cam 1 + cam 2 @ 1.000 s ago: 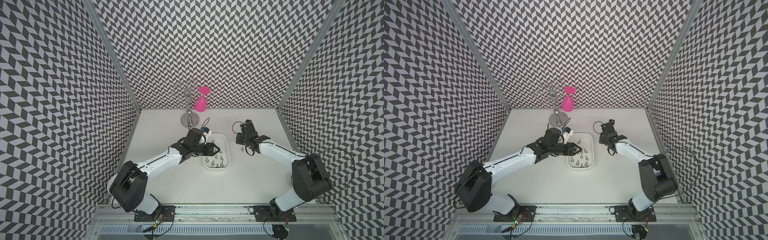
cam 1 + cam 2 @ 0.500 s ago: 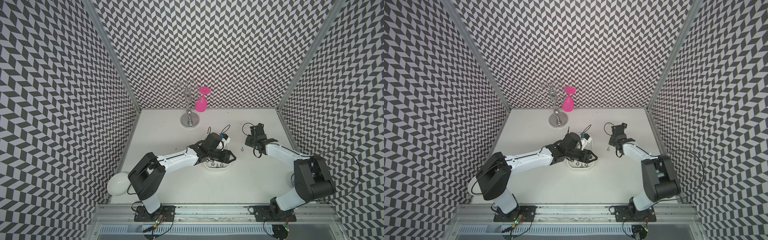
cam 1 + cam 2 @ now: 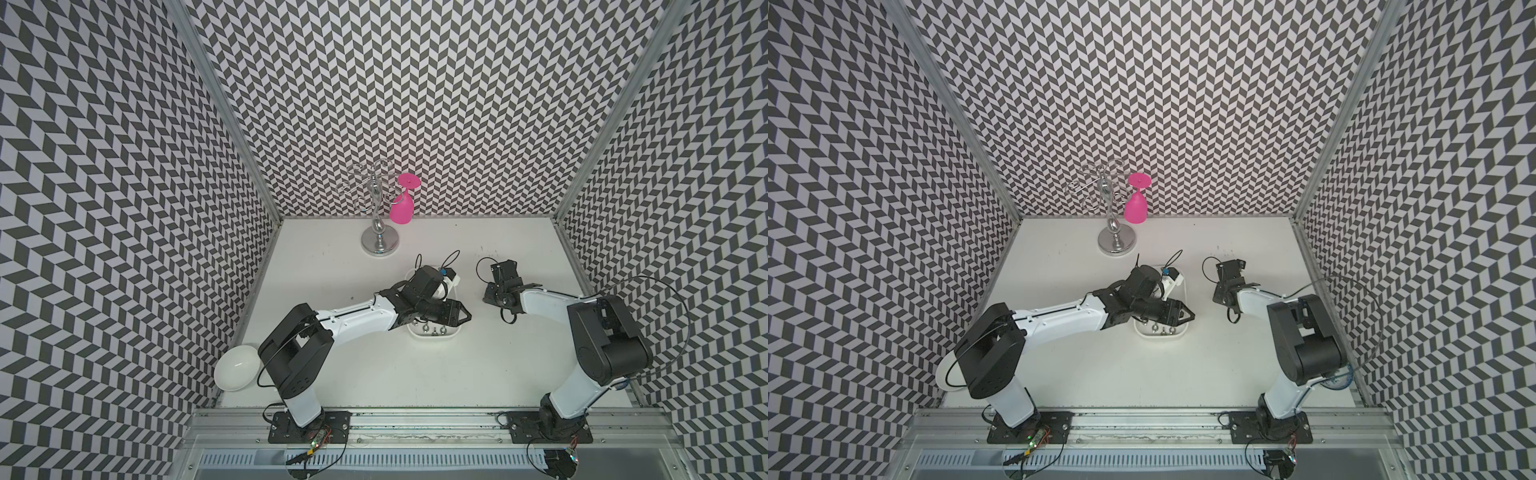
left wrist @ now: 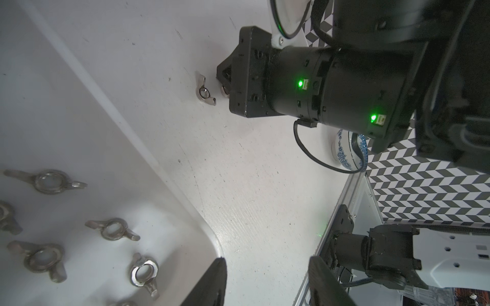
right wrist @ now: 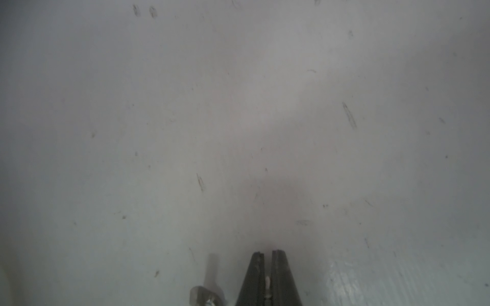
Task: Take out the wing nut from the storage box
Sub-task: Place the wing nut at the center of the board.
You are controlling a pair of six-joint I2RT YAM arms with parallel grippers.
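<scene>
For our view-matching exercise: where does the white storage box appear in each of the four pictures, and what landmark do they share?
In a top view: the storage box sits mid-table, partly under the left gripper.
In a top view: again mid-table, under that gripper.
Left wrist: fills much of the picture, wing nuts inside.
Right wrist: not in it.
Shared landmark: the right gripper, in all four.

storage box half hidden, wing nut cropped
</scene>
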